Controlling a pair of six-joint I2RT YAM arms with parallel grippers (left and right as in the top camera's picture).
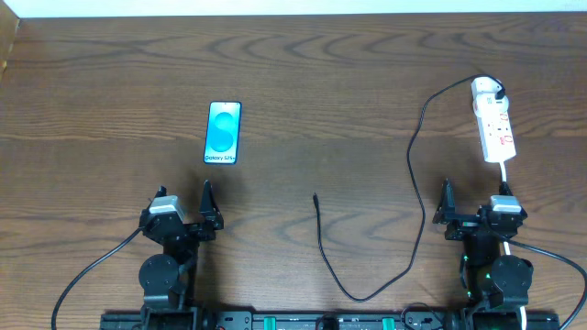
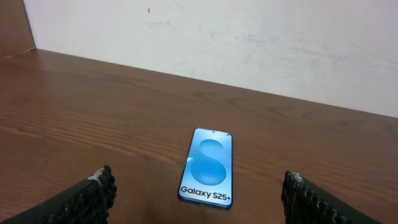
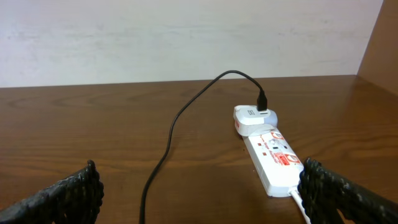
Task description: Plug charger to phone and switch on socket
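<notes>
The phone (image 1: 224,132) lies flat on the table's left half, its cyan screen lit. My left gripper (image 1: 183,205) stands open just short of the phone's near end, touching nothing. In the left wrist view the phone (image 2: 208,167) lies ahead between the two black fingers (image 2: 99,190). The white socket (image 1: 493,122) lies at the far right with the charger's white adapter (image 1: 486,89) plugged into its far end. The black cable (image 3: 168,146) loops toward the front edge and ends in a free plug tip (image 1: 315,196) at mid-table. My right gripper (image 1: 475,207) is open, just short of the socket (image 3: 273,158).
The socket's white cord (image 1: 506,174) runs from its near end down past my right gripper. A pale wall (image 2: 249,43) closes the table's far edge. A wooden side panel (image 3: 379,43) stands at the far right.
</notes>
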